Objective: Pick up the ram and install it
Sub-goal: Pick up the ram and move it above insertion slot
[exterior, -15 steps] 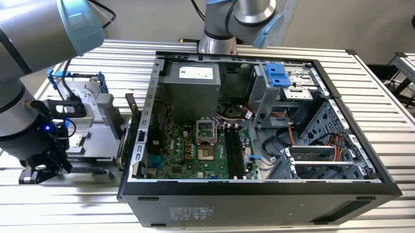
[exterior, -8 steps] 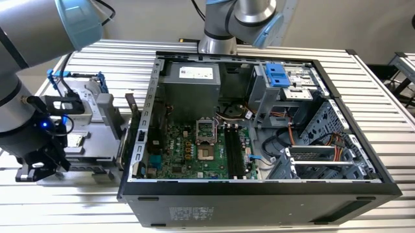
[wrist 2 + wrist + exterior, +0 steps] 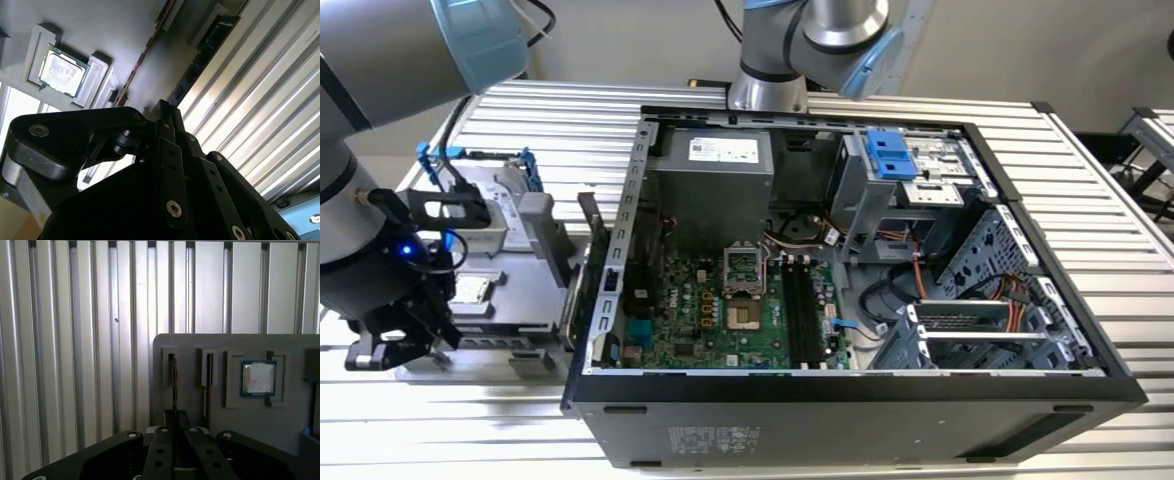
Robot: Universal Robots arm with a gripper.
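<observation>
One gripper (image 3: 175, 414), fingers seemingly closed on the ram (image 3: 173, 377), hangs over the grey holder (image 3: 290, 430) near the processor (image 3: 258, 378).

This is a robotics lab or test workshop. An industrial robot arm (image 3: 374, 60) stands over a desk (image 3: 1107, 200) built of ribbed aluminium profile. On the desk lies an open computer case (image 3: 854, 410) with its motherboard (image 3: 707, 310) bare. Beside the case sits a grey moulded parts holder (image 3: 520, 250) with cut pockets, one holding a processor chip (image 3: 258, 378).
</observation>
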